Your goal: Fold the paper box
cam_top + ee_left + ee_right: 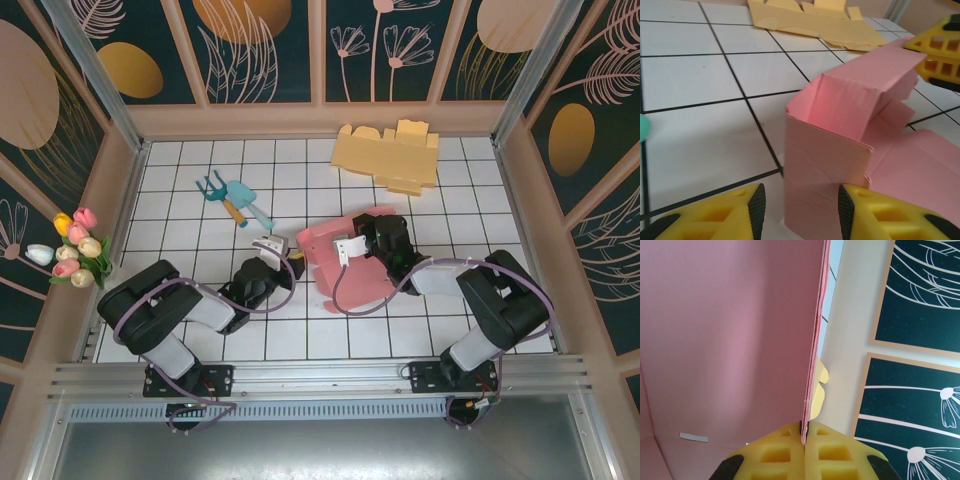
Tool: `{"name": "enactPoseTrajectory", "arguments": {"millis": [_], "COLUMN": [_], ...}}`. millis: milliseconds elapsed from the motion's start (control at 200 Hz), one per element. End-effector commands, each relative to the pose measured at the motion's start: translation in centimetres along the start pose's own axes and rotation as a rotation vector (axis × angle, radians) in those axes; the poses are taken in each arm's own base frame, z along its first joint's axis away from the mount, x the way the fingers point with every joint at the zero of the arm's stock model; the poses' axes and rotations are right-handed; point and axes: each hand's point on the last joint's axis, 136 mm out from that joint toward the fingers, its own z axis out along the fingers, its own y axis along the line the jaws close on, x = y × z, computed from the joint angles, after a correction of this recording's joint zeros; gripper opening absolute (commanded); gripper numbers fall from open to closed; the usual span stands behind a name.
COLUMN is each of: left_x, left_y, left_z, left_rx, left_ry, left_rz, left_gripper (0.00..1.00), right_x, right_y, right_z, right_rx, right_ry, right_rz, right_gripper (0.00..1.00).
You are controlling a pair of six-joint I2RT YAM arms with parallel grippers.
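Right fingers [785,452] pinch a wall of the pink paper box [840,125], left fingers [735,210] half-spread astride its corner; looks light, floppy, best gripped near creases.

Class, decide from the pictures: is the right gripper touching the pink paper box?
Touching. In the right wrist view the right gripper clamps a panel edge of the pink paper box, no gap at either finger.

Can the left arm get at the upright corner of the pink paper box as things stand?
Likely yes: the open left pincer sits at the upright corner of the pink paper box, nothing between them.
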Motion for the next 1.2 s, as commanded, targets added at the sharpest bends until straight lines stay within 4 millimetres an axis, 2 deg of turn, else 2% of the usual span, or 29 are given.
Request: {"name": "enactPoseTrajectory", "arguments": {"millis": [0, 430, 575, 931, 1051, 1191], "left_x": [-1.3, -1.6, -1.7, -1.8, -1.8, -1.7], "left_y": [-1.3, -1.8, -2.3, 1.5, 3.2, 4.0], "left_z": [0.6, 1.9, 1.7, -2.7, -3.3, -3.8], "left_rx": [0.063, 0.072, 0.102, -0.069, -0.16, -0.172], "left_ry": [-0.039, -0.045, -0.05, -0.087, -0.091, -0.097], "left_rz": [-0.002, -0.016, -0.022, -0.025, -0.021, -0.012], "left_gripper": [0.45, 0.45, 0.42, 0.47, 0.46, 0.49], "right_x": [0.3, 0.1, 0.2, 0.4, 0.5, 0.6], "right_y": [3.4, 3.6, 3.6, 3.6, 3.8, 3.9], "right_z": [0.0, 0.0, 0.0, -0.1, -0.3, -0.4], "right_rx": [-0.103, -0.115, -0.123, -0.124, -0.132, -0.139], "right_ry": [0.025, 0.023, 0.029, 0.038, 0.044, 0.045], "right_rz": [-0.021, -0.019, -0.017, -0.023, -0.026, -0.028], "right_gripper": [0.0, 0.0, 0.0, 0.0, 0.0, 0.0]}}
